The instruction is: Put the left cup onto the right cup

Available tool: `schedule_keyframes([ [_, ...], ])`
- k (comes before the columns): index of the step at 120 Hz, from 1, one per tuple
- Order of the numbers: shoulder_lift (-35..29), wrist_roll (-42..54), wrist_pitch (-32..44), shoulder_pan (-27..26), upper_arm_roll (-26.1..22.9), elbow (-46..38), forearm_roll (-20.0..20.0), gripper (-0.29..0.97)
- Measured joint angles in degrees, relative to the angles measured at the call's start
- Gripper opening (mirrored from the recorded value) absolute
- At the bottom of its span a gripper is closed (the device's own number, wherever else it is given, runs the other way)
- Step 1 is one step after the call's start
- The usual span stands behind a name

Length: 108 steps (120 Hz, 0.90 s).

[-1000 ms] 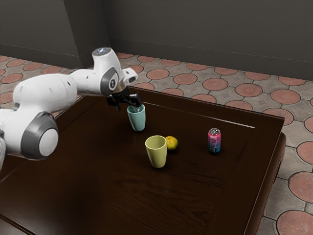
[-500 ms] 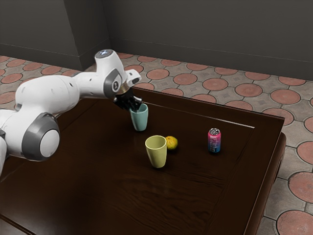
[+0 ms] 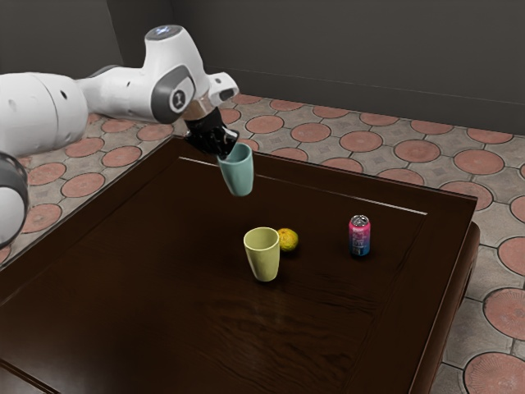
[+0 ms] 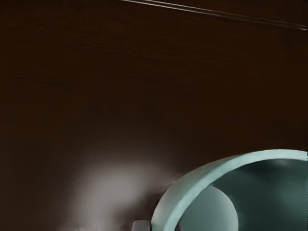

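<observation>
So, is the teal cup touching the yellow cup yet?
Apart. The exterior view shows dark table between the teal cup, held tilted in the pincer, and the yellow cup.

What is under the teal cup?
Dark table wood. The gripper holds the teal cup by its rim, tilted, in the air. In the wrist view the cup covers part of the table below it.

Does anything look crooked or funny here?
Only the teal cup: it hangs tilted in the air above the table, pinched at its rim by the gripper. No spill shows. The yellow cup and soda can stand upright, with a round yellow fruit beside the yellow cup.
</observation>
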Motion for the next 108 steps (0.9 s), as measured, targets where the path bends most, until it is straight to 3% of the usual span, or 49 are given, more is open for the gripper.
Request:
schedule_keyframes([
  [20,-7.32,-6.83,-5.25,-2.43,-5.52,-5.18,5.67,-0.11],
  [36,-9.8,-13.1,-7.37,-2.9,-8.75,-10.32,7.85,-0.11],
  [108,-4.68,-27.73,-3.71,-2.19,-9.22,-11.0,9.39,-0.11],
])
